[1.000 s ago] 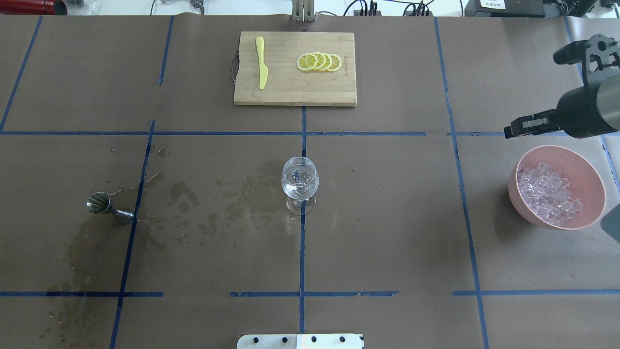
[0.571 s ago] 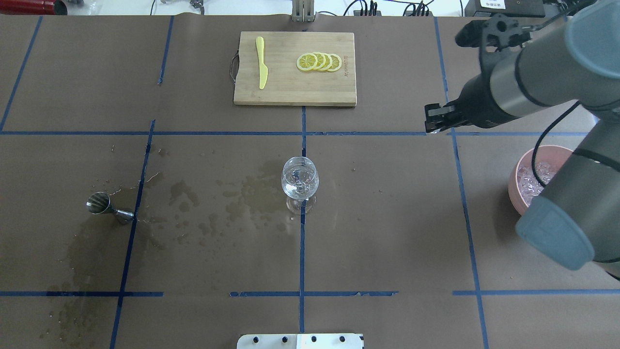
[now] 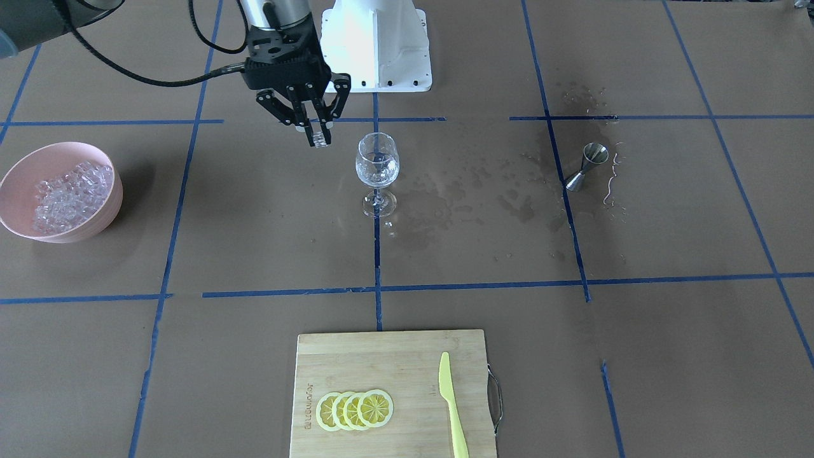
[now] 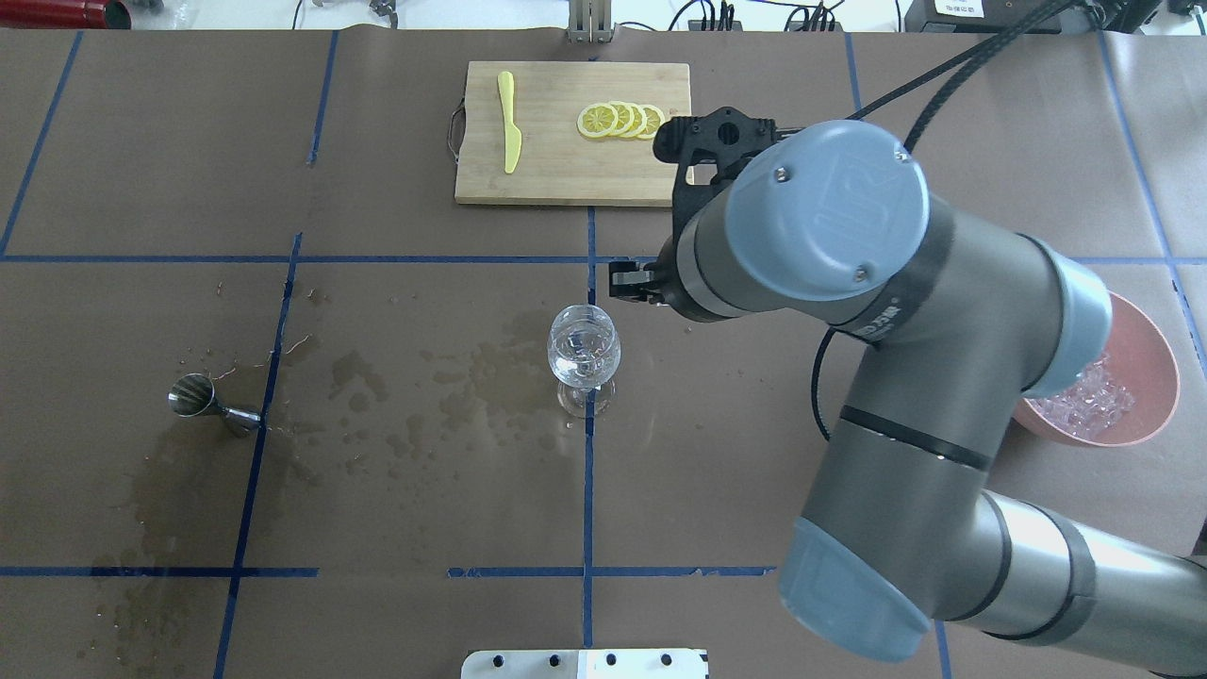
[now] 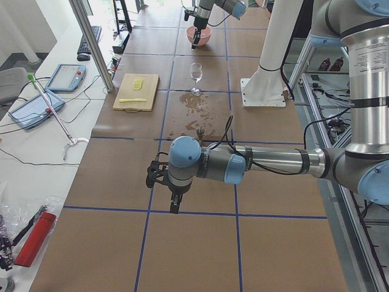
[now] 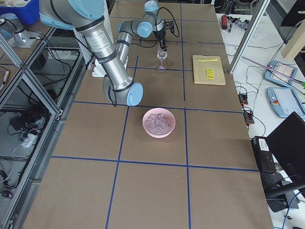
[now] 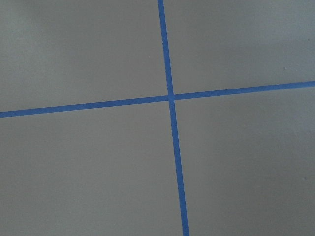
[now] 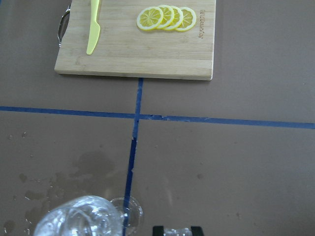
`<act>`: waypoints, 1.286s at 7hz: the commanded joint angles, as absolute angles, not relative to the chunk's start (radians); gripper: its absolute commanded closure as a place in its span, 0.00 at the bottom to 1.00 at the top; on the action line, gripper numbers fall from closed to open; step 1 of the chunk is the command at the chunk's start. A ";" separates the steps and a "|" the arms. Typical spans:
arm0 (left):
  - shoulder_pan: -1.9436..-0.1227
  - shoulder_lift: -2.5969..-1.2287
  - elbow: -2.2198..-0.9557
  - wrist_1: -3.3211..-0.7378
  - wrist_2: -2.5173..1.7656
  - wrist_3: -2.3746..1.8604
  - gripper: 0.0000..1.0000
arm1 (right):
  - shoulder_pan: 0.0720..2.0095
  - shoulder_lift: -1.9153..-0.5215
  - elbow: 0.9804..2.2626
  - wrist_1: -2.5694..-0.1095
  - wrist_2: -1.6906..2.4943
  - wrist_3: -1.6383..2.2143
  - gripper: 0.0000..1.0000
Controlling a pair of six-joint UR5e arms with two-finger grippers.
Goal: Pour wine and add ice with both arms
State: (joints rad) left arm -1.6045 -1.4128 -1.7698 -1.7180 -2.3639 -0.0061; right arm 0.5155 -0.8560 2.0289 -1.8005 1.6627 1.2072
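Near glass (image 3: 377, 166), right hand (image 3: 320, 137) pinches small clear glassy ice cube (image 8: 174, 231); left hand (image 5: 175, 208) grip: cannot tell.

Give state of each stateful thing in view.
right gripper, shut on ice cube, short of wine glass
left gripper, open or shut unclear
wine glass, upright, clear contents inside
pink bowl, upright, holding ice
jigger, seemingly upright on wet paper
lemon slices, fanned on cutting board

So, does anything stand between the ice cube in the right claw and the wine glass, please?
Nothing visible does; the right claw holds the ice cube beside the wine glass, with open space between.
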 commanded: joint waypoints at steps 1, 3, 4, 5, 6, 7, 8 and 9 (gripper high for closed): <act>-1.605 -1.413 -1.769 -1.717 -2.364 -0.006 0.00 | 0.468 -0.755 1.929 -1.809 1.620 1.241 1.00; -1.605 -1.413 -1.769 -1.718 -2.364 -0.006 0.00 | 0.430 -0.733 1.913 -1.861 1.568 1.249 1.00; -1.605 -1.413 -1.769 -1.718 -2.364 -0.006 0.00 | 0.428 -0.730 1.907 -1.861 1.568 1.249 0.89; -1.605 -1.413 -1.769 -1.718 -2.364 -0.006 0.00 | 0.425 -0.729 1.907 -1.861 1.568 1.249 0.64; -1.605 -1.413 -1.767 -1.718 -2.364 -0.006 0.00 | 0.417 -0.729 1.907 -1.861 1.560 1.249 0.21; -1.605 -1.413 -1.767 -1.718 -2.364 -0.006 0.00 | 0.417 -0.727 1.904 -1.861 1.562 1.249 0.04; -1.605 -1.413 -1.769 -1.718 -2.364 -0.006 0.00 | 0.417 -0.726 1.905 -1.861 1.572 1.247 0.01; -1.605 -1.413 -1.769 -1.718 -2.364 -0.006 0.00 | 0.417 -0.724 1.907 -1.861 1.578 1.244 0.00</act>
